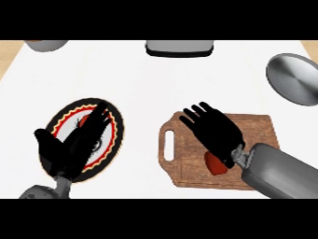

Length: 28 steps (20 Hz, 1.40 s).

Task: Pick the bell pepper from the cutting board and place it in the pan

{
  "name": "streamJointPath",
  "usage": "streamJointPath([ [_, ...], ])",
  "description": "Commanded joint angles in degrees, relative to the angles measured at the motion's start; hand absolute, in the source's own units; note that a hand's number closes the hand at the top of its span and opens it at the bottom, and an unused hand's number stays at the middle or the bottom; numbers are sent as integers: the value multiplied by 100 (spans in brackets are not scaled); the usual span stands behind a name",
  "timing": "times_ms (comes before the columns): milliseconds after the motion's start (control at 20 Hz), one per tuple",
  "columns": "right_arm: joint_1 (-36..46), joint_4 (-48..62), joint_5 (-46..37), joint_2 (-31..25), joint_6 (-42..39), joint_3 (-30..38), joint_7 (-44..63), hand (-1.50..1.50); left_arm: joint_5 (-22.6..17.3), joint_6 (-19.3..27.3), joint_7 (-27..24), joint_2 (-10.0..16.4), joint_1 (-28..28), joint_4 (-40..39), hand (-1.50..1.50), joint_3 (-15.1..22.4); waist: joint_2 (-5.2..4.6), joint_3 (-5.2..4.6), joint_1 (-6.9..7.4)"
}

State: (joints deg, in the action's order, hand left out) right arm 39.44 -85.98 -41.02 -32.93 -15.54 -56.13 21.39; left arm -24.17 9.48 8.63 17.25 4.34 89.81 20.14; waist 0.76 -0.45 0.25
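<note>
The bell pepper lies on the wooden cutting board in the lower right of the frame, toward the board's lower middle. Only part of its red skin shows, since the heel of the right hand and the wrist cover its upper side. That hand lies over the board with its fingers straight and spread, pointing toward the upper left, and it is released: nothing is curled round the pepper. The grey right forearm comes in from the lower right corner and crosses the board's lower right part. The board has a handle slot along its left edge.

The pan sits at the upper right of the frame, well apart from the board. It is a round grey dish with a dark stub of handle at the right edge, and nothing lies in it.

In the lower left, the left hand is held over a round plate with a dark, patterned rim. Its fingers are straight and point up and to the right, its thumb is off to the left, and it grasps nothing. A small red patch shows on the plate beside the fingertips – whether it is an object or part of the pattern cannot be told.

Along the upper edge of the white counter are a grey vessel at the upper left and a grey, dark-edged object at the top centre, both cut off by the frame.
</note>
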Motion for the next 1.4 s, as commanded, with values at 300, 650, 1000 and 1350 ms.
streamJointPath([
  [300, -84, 182, -100, 1750, -3329, -884, 3012, -150, -174, -186, 132, 114, 320, -169, 0, -353, -45, 29, -66],
  [650, -1061, 29, -434, 2734, -3786, -746, 4343, -150, 64, -172, -40, -151, 122, -200, 0, -164, -48, 40, -81],
  [1000, -977, 499, -1253, 2410, -3525, -600, 3646, -150, 212, -135, 27, -224, 129, -123, 0, -283, -66, 45, -23],
  [1350, -1298, 533, -2059, 2339, -3522, -712, 3660, -150, 421, -45, 144, -357, -164, 254, 0, -82, -61, 47, -6],
])
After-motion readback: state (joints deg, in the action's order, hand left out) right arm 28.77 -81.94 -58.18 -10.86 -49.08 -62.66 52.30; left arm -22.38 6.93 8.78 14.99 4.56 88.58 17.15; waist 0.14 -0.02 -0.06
